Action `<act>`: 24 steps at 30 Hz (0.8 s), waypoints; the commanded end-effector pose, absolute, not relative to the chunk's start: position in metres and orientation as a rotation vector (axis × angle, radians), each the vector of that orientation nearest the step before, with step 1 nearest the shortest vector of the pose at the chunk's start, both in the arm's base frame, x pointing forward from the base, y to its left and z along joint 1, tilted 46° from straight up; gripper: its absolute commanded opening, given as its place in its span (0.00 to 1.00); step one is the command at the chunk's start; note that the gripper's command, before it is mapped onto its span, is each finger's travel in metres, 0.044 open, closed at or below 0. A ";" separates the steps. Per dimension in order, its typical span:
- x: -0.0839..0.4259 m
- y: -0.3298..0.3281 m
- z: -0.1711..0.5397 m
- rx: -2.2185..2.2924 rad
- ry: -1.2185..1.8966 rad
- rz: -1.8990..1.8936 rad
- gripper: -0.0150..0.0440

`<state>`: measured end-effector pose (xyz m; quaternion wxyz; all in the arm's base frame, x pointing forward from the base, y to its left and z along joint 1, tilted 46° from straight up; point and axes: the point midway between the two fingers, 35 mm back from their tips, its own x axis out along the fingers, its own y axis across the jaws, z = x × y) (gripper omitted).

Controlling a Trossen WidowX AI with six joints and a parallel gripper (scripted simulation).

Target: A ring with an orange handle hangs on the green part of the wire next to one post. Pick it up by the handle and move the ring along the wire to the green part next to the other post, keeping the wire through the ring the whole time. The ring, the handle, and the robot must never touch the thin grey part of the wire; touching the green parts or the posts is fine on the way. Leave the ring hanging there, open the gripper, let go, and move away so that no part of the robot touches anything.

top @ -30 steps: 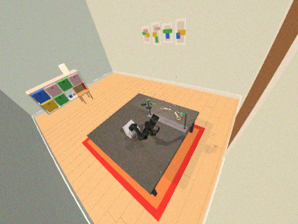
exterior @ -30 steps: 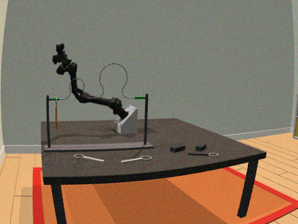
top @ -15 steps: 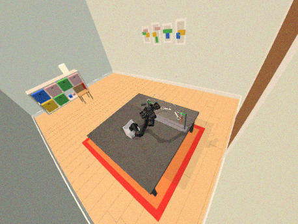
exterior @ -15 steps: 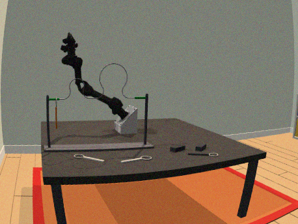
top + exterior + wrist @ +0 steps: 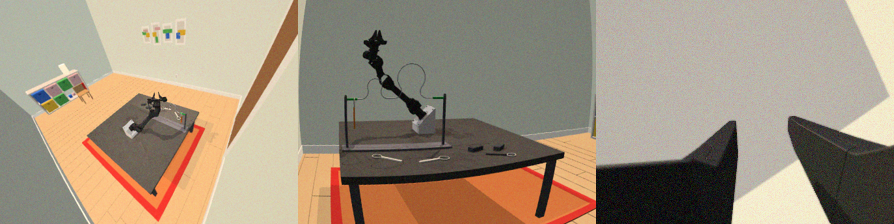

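Observation:
The ring's orange handle point(image 5: 354, 114) point(image 5: 181, 119) hangs straight down from the green part point(image 5: 351, 99) beside the left post point(image 5: 346, 124) in the exterior view. The ring itself is small and seen nearly edge-on. The thin grey wire point(image 5: 412, 64) curves up and down across to the other green part point(image 5: 438, 98) at the right post point(image 5: 444, 120). My gripper point(image 5: 377, 31) point(image 5: 157, 94) point(image 5: 762, 120) is partly open and empty, pointing up high above the wire. The arm overlaps the wire in the exterior view; contact there cannot be judged.
The stand's base point(image 5: 395, 147) lies along the table point(image 5: 526, 163). In front of it lie two pale ring-ended pieces point(image 5: 392, 159) point(image 5: 429, 159). Farther right are two black blocks point(image 5: 475, 148) point(image 5: 499, 147) and a dark ring-ended piece point(image 5: 496, 154). The arm's white base point(image 5: 426, 126) point(image 5: 131, 133) stands behind the stand.

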<state>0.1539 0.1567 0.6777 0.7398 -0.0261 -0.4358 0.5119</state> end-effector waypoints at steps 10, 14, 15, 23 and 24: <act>0.296 0.095 0.618 -0.419 -0.738 0.776 0.53; 0.330 0.060 0.597 -0.511 -0.662 0.682 0.53; 0.338 0.050 0.591 -0.533 -0.642 0.660 0.53; 0.384 -0.038 0.544 -0.683 -0.480 0.494 0.53; 0.387 -0.050 0.538 -0.699 -0.460 0.475 0.53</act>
